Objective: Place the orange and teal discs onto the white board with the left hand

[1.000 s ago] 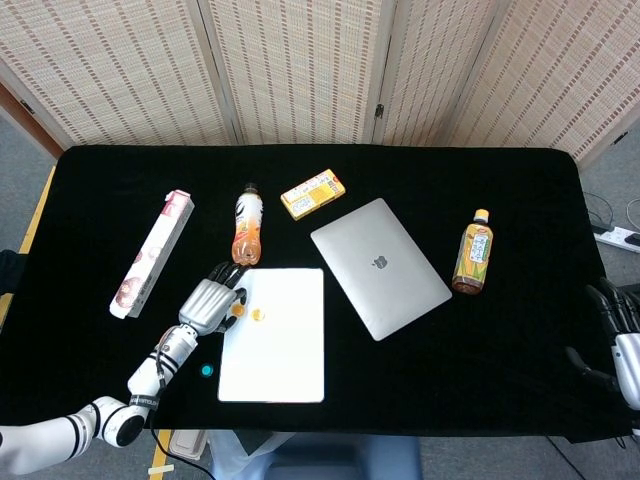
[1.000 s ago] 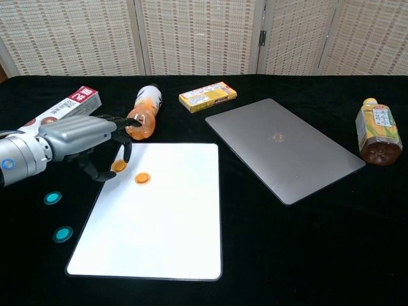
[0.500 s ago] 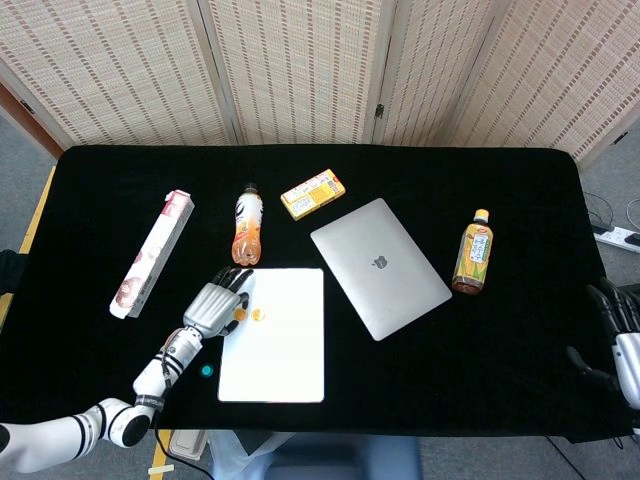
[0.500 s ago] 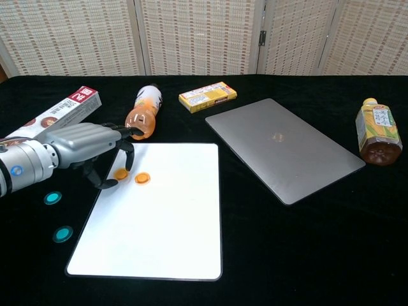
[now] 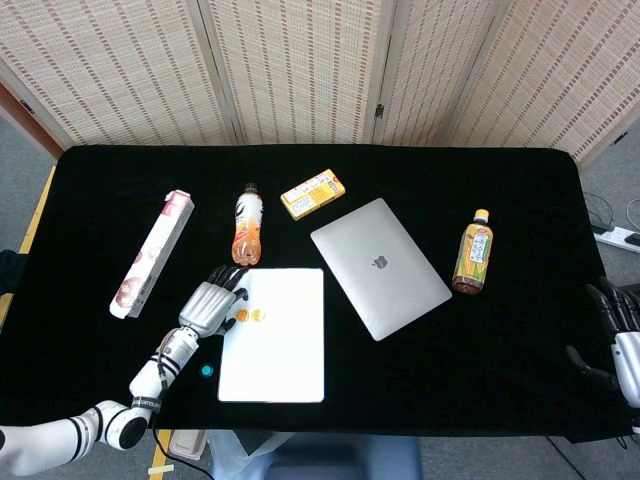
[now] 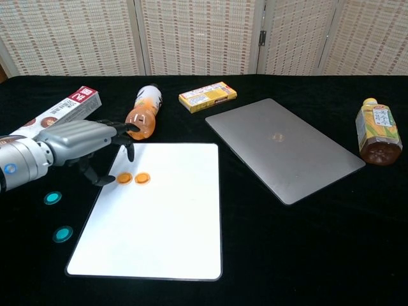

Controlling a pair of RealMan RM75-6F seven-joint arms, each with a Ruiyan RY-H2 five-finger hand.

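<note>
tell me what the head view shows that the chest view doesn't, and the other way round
Only the head view shows the right robot hand, at the far right edge off the table, and just one teal disc. Only the chest view shows two teal discs on the black cloth left of the board. Both show the left robot hand by the white board, its fingers over the board's upper left corner, with two orange discs lying on the board beside it.

Bright, even light (sharp focus)
</note>
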